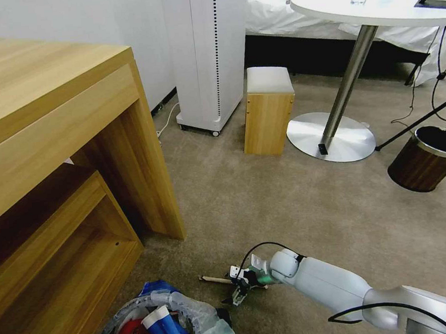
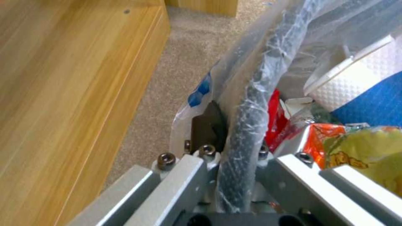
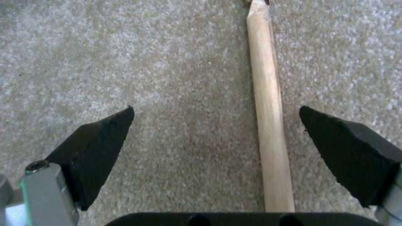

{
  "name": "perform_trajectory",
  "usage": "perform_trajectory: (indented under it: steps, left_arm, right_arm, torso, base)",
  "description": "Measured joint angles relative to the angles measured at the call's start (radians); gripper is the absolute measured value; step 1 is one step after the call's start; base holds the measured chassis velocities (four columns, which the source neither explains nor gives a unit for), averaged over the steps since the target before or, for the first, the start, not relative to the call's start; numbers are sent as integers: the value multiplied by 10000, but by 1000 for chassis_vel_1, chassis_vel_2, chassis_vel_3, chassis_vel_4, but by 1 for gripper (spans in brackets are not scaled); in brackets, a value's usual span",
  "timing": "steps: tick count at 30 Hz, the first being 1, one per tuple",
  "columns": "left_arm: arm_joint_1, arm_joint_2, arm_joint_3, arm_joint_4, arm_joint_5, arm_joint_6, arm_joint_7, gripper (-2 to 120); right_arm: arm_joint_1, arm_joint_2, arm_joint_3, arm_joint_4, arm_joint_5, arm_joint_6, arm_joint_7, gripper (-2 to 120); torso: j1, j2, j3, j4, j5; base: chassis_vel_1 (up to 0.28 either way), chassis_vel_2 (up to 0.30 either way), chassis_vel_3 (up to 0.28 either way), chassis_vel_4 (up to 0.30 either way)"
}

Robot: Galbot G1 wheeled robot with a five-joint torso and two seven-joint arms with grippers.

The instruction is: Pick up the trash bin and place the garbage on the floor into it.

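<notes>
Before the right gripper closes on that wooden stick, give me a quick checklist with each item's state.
1. Right gripper open: ok.
2. Wooden stick between its fingers: ok, but nearer one finger than the other.
3. Stick lying flat on the carpet: ok.
4. Fingers low enough to catch the stick: cannot tell.
5. Left gripper shut on the trash bin's rim: ok.
6. Trash bin close beside the stick: ok, with wrappers and a carton already inside.

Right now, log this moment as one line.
left gripper: shut on trash bin rim | right gripper: open over wooden stick | floor
</notes>
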Motion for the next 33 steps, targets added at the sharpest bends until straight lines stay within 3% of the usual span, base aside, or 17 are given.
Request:
perform_trajectory:
  steps: [10,14,16,21,22,23,31,33]
  left_arm:
    - [-36,18,70,72,72,-43,-40,0]
    - [-1,-32,90,72,136,-58,-44,0]
    - [25,-45,99,72,180,-76,-46,0]
    - [43,-41,86,60,180,-76,-49,0]
    - [59,-38,79,55,183,-76,-48,0]
    - [91,-52,79,30,201,-76,-46,0]
    - [222,-109,27,-37,275,-95,-13,0]
    - [251,-163,26,-41,362,-129,-6,0]
  right_arm:
    - [-34,139,23,-153,-4,35,-10,100]
    - [-50,189,25,-173,67,29,-13,89]
    - [-53,229,22,-172,129,2,-11,77]
    - [-39,237,-2,-159,197,-35,-11,67]
    - [-20,239,-10,-157,222,-38,-15,57]
    - [-13,249,-10,-166,237,-34,-57,54]
    - [-42,416,44,-267,279,-33,-65,52]
    - [-45,430,40,-228,356,-22,-169,44]
  torso:
    - [1,0,0,0,0]
    - [0,0,0,0,0]
    - [0,0,0,1,1]
    - [0,0,0,-1,0]
    - [0,0,0,0,0]
    - [0,0,0,0,0]
    - [0,0,0,0,0]
    - [0,0,1,0,0]
  base:
    - [0,0,0,0]
    - [0,0,0,0]
    - [0,0,0,0]
    - [0,0,0,0]
    - [0,0,0,0]
    - [0,0,0,0]
    - [0,0,0,0]
    - [0,0,0,0]
